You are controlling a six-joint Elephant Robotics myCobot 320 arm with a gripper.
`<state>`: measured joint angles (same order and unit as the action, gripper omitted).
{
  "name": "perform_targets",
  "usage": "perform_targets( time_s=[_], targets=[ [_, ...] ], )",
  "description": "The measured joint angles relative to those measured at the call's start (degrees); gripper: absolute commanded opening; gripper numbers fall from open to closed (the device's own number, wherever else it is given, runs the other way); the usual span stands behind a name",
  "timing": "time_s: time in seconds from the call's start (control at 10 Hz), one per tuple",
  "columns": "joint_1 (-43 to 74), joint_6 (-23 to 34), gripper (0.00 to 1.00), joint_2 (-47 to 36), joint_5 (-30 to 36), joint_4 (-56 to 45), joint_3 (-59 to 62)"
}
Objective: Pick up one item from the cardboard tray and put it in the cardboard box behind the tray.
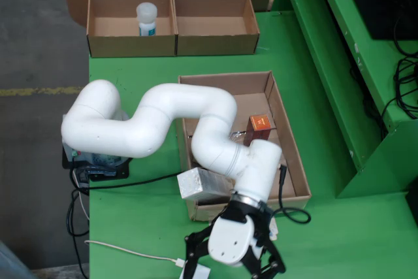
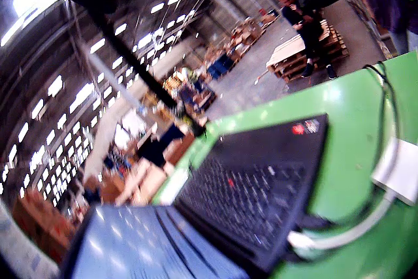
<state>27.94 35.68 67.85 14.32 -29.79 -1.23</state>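
Note:
In the fixed view the cardboard tray [image 1: 290, 155] lies mid-table. An orange-topped brown box [image 1: 259, 127] stands inside it, and a silver-grey block [image 1: 201, 184] sits at its near left corner, partly under the arm. Behind the tray is a two-compartment cardboard box [image 1: 215, 42]; its left compartment holds a white bottle [image 1: 147, 19]. My gripper [image 1: 232, 271] hangs off the tray's near end at the bottom of this view, black fingers [image 1: 191, 251] spread, open, nothing between them. The wrist view faces away from the tray and shows none of these objects.
The white arm [image 1: 170, 119] arches over the tray's left half. A black cable [image 1: 290, 213] and a white cable [image 1: 124, 250] lie on the green table near the gripper. The wrist view shows a black laptop [image 2: 255, 187], a white adapter [image 2: 398, 174] and warehouse background.

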Motion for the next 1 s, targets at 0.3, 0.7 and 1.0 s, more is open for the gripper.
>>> perform_targets(
  time_s=[0.3, 0.7, 1.0],
  targets=[
    [8.0, -4.3, 1.0, 0.0, -7.9, 0.0, 0.0],
    [18.3, -5.4, 1.0, 0.0, -18.2, -0.1, 0.0],
    [26.2, -9.8, 1.0, 0.0, -26.1, -0.1, 0.0]
  ],
)
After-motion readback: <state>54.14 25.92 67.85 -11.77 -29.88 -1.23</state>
